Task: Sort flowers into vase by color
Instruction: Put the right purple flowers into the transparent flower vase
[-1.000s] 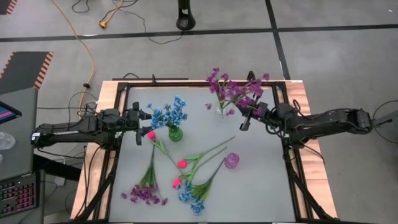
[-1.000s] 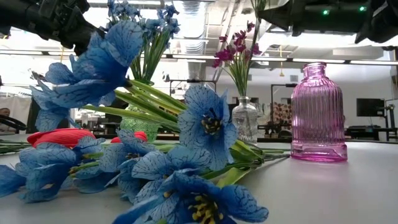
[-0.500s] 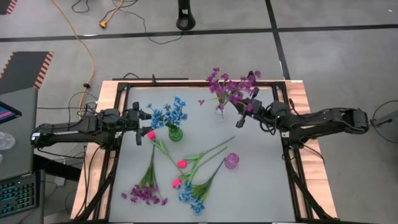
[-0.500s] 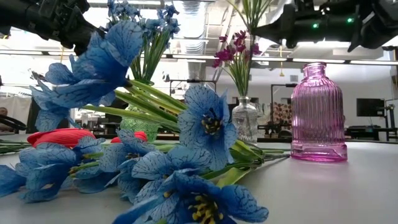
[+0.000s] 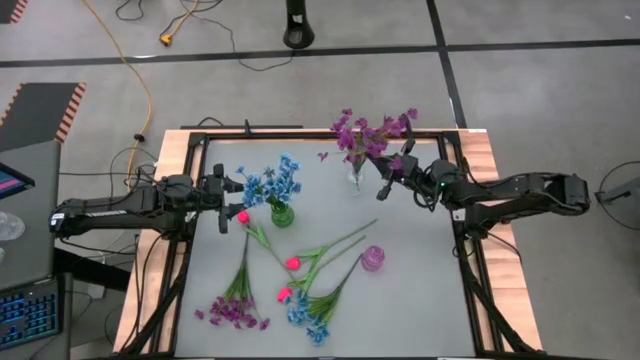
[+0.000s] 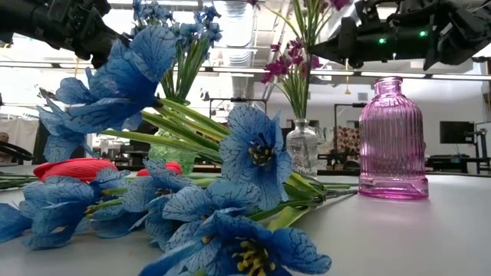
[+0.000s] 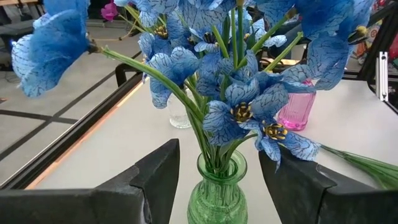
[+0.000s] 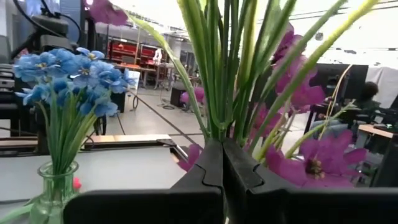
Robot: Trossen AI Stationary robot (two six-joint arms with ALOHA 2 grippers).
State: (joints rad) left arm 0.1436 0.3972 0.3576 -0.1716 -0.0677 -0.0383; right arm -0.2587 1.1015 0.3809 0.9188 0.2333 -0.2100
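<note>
The right end effector [image 8: 222, 163] is pinched shut on purple flowers [image 5: 372, 135] above the clear vase [image 5: 355, 178], the left end effector [image 7: 217, 171] waits half open by the green vase [image 5: 282, 214] of blue flowers [image 5: 271, 184]

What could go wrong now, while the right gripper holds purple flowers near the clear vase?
1. The right gripper is shut on the purple sprig beside the clear vase, which already holds purple flowers; lowering the stems could miss its narrow neck or tip it.
2. The left gripper stands part open just short of the green vase of blue flowers; a sideways move might knock it over.
3. Loose stems on the table overlap, so lifting one may drag others.
</note>
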